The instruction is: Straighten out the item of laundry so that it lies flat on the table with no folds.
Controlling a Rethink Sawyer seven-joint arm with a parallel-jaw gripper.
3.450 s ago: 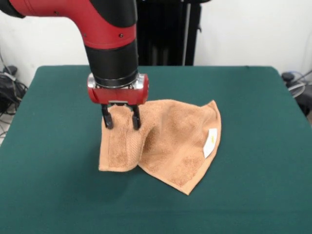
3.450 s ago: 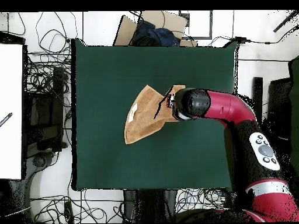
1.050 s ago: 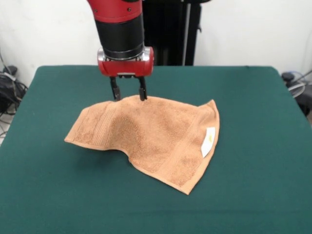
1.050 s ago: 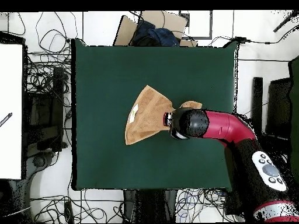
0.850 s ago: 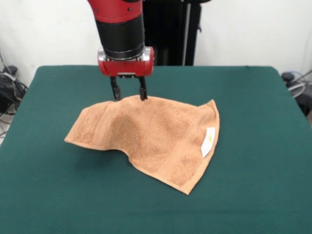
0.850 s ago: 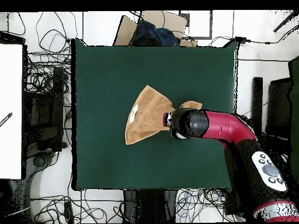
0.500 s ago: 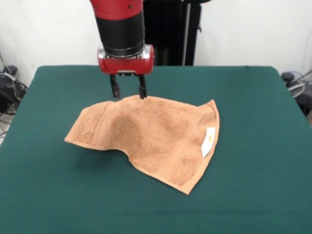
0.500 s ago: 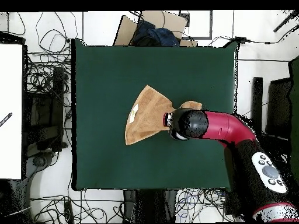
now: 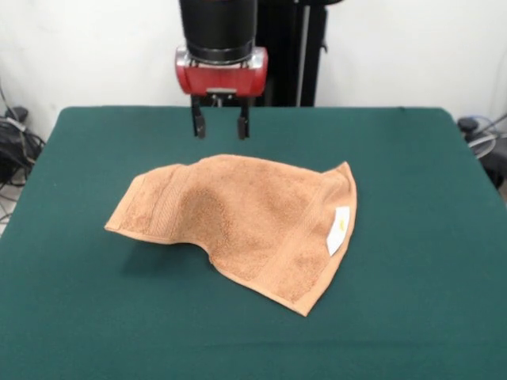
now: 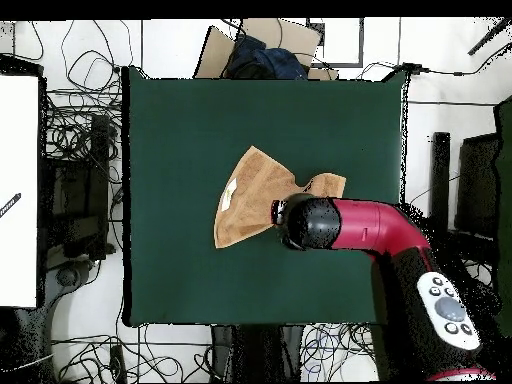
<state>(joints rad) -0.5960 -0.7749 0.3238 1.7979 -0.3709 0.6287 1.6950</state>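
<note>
Green surface (image 9: 428, 317) carries the orange-tan towel (image 9: 245, 218) near its middle, spread but rumpled, its left part humped with a fold, the white label (image 9: 341, 229) near its right edge. My gripper (image 9: 221, 125) hangs above the towel's far edge, fingers parted, holding nothing.

The arm (image 9: 220, 32) is cut off by the top edge in the front view. In the overhead view it covers part of the towel's lower edge and hides the gripper. The table's (image 9: 412, 317) bottom corners are cut off.
</note>
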